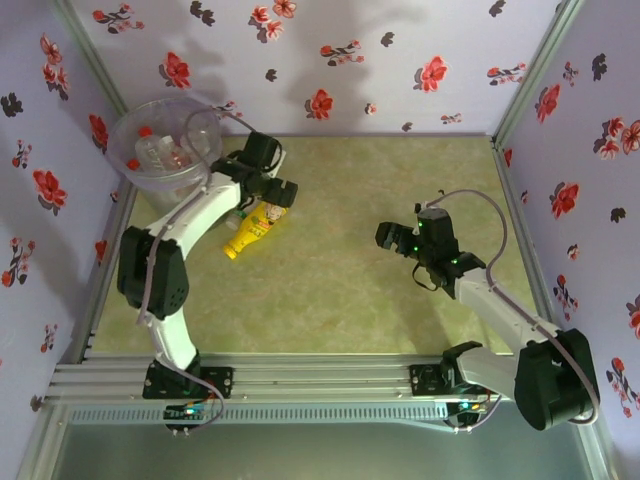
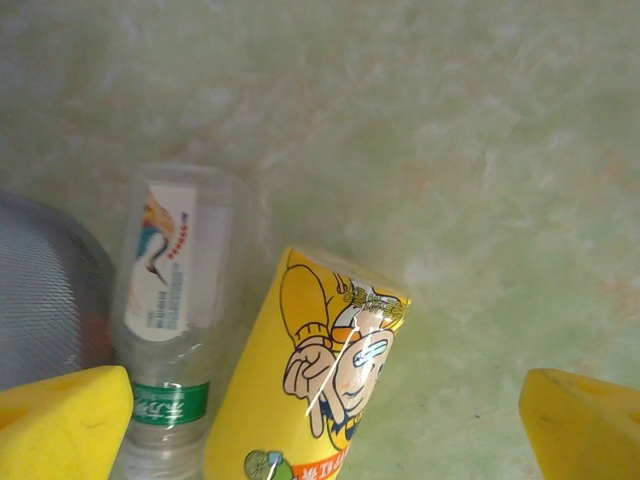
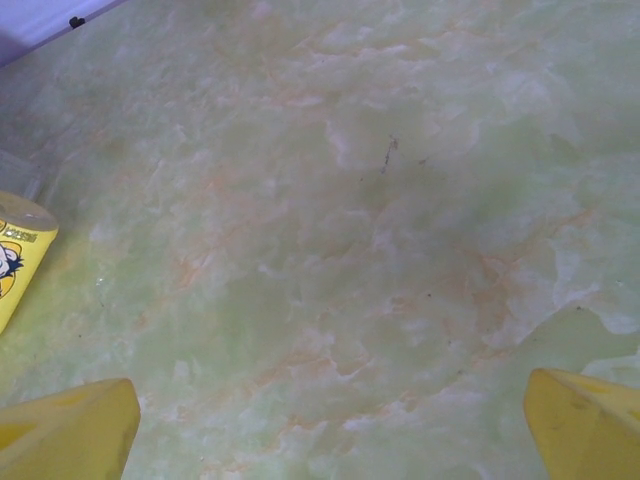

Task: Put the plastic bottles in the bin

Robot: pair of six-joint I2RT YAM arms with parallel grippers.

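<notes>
- Table (image 1: 340, 290): green marbled top is filling the cell floor. Flowered walls (image 1: 330, 60) are closing it on three sides. Wide bare room is lying between the two arms, so you are getting free travel there.
- Bin (image 1: 140, 180): is standing in the far left corner, tight to the walls, with several plastic bottles (image 1: 165, 155) inside. The left arm is reaching just beside its wall, so you are wanting a lift clear of the rim before swinging over.
- Left gripper (image 1: 268, 188): is hanging over the two bottles on the table, jaws spread wide, grasping nothing.
- Right gripper (image 3: 330, 425): is hovering over bare table right of centre, jaws released, empty, well apart from the bottles.
- Yellow bottle (image 2: 310, 380): is lying on its side near the bin, between the fingertips (image 2: 60, 425) but off towards one of them. You are likely centring across its body before closing.
- Clear bottle (image 2: 175, 290): is lying alongside the yellow one, on the bin's side. A descending finger is risking a landing on it, so you are shifting away first.
</notes>
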